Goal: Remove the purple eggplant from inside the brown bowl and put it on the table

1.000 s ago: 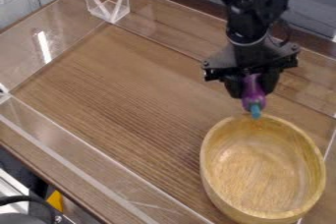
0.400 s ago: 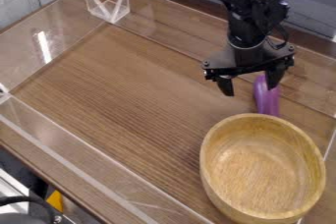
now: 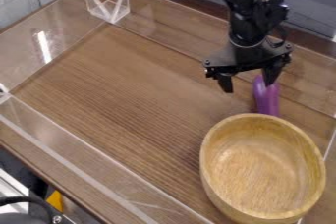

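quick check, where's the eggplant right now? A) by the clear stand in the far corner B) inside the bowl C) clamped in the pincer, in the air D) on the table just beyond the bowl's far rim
D: the purple eggplant rests on the table past the far rim of the empty brown bowl, with the pincer open above it.

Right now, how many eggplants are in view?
1. The purple eggplant lies on the table, just beyond the brown bowl rim, under the open claw. The bowl looks empty.

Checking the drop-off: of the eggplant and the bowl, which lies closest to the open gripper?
The purple eggplant, on the table right below the gripper; the brown bowl sits farther toward the camera.
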